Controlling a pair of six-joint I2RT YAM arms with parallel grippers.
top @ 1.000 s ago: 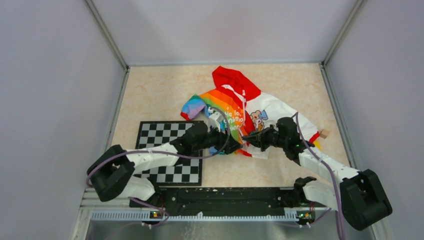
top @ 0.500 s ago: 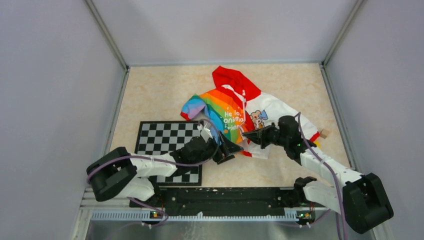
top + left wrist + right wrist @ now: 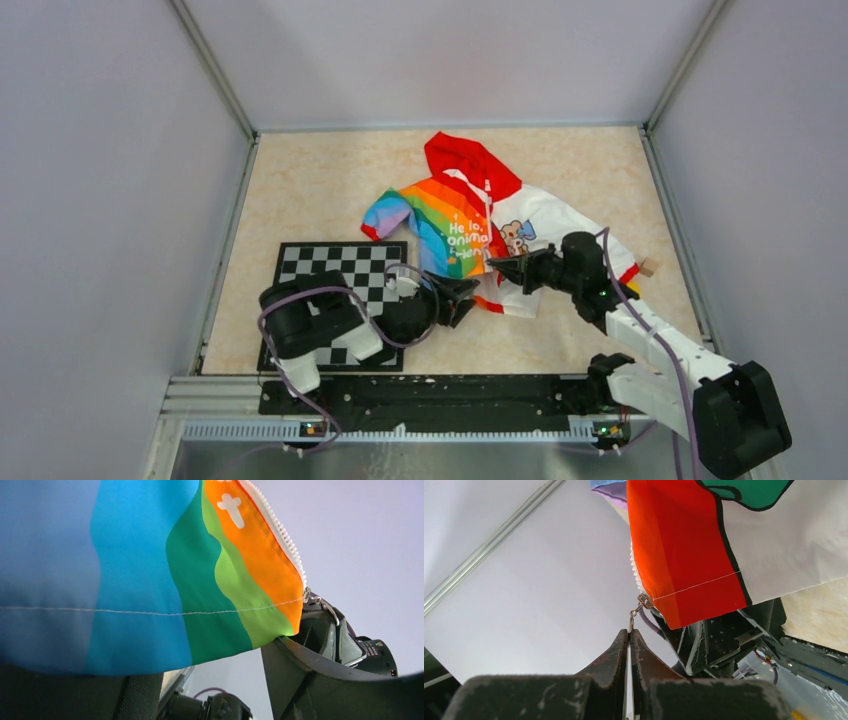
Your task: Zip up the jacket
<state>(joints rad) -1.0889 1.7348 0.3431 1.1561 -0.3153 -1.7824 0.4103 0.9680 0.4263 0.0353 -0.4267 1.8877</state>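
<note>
Jacket point(image 3: 470, 215) lies mid-table toward the far side, hood point(image 3: 465, 158) far, hem near. The slider point(image 3: 642, 601) sits at the bottom of the zipper teeth point(image 3: 634, 570), so I'd call this the very start of the zip run. Right gripper point(image 3: 630, 634) is pinched closed on the pull tab point(image 3: 631, 620); left gripper point(image 3: 460, 295) has its jaws spread with the rainbow hem point(image 3: 150, 612) across them, nothing clamped as far as I can see. Next: left bites the hem as anchor, right draws the tab toward the hood, in line with the teeth.
</note>
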